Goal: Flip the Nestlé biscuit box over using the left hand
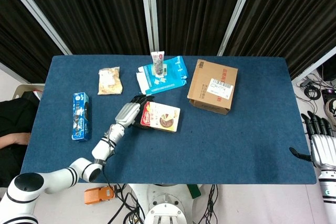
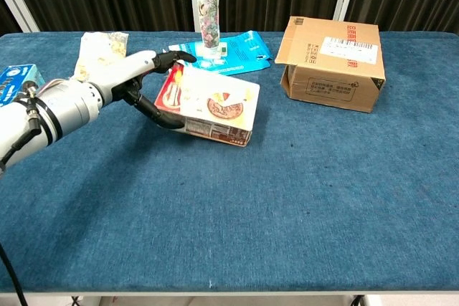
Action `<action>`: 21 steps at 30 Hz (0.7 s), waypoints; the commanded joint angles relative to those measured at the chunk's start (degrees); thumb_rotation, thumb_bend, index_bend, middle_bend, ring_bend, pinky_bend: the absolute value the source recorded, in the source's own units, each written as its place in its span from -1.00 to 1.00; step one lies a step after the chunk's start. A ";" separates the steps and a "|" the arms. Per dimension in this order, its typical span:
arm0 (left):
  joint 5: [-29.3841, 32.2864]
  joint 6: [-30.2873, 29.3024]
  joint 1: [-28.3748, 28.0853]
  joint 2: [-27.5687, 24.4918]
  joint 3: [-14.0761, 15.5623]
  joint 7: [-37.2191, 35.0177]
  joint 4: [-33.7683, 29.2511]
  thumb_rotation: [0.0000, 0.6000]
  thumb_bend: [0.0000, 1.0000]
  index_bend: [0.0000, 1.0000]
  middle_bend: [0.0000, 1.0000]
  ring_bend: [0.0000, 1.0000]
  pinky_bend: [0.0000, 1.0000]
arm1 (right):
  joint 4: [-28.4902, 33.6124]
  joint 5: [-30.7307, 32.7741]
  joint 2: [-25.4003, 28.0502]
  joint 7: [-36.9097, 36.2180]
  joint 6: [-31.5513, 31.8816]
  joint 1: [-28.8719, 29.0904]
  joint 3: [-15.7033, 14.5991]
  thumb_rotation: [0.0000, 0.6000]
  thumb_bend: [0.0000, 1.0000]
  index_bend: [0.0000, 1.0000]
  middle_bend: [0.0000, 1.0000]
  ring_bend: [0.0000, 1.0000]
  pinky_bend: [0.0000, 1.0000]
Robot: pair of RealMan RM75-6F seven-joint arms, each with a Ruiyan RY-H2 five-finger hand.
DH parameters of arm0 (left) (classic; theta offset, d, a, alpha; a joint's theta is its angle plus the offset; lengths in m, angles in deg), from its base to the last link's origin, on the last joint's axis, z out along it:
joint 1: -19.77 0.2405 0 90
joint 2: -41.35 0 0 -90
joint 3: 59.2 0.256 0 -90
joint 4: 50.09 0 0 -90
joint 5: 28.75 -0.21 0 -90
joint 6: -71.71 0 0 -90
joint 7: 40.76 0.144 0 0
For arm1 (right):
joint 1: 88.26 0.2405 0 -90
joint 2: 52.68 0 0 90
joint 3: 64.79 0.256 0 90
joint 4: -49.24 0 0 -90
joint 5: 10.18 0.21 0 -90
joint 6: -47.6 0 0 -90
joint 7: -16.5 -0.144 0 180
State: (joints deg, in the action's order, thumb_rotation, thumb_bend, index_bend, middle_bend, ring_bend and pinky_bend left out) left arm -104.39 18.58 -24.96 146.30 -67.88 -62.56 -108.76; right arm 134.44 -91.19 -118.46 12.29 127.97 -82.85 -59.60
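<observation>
Head view: the white left hand grips the left end of the red-and-cream Nestlé biscuit box, lying flat just left of centre on the blue cloth table, while the right hand idles at the lower right edge, fingers apart and holding nothing. Chest view: dark fingers wrap the box's near-left end, picture side up; if they open unevenly a fingertip could drag it toward the blue snack packet behind, or tip it back over.
</observation>
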 commanded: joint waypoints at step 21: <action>5.99 -17.74 13.12 -24.69 -0.67 29.84 -27.57 1.00 -1.00 -1.00 -1.00 -1.00 -1.00 | -2.44 -0.35 0.01 -4.79 -2.14 0.66 -0.27 1.00 -0.51 -1.00 -1.00 -1.00 -1.00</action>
State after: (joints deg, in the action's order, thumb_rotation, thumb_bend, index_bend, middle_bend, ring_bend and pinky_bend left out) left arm -98.77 5.82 -15.71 125.86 -69.19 -36.79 -132.59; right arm 132.51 -91.13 -118.33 8.65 126.33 -82.53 -59.81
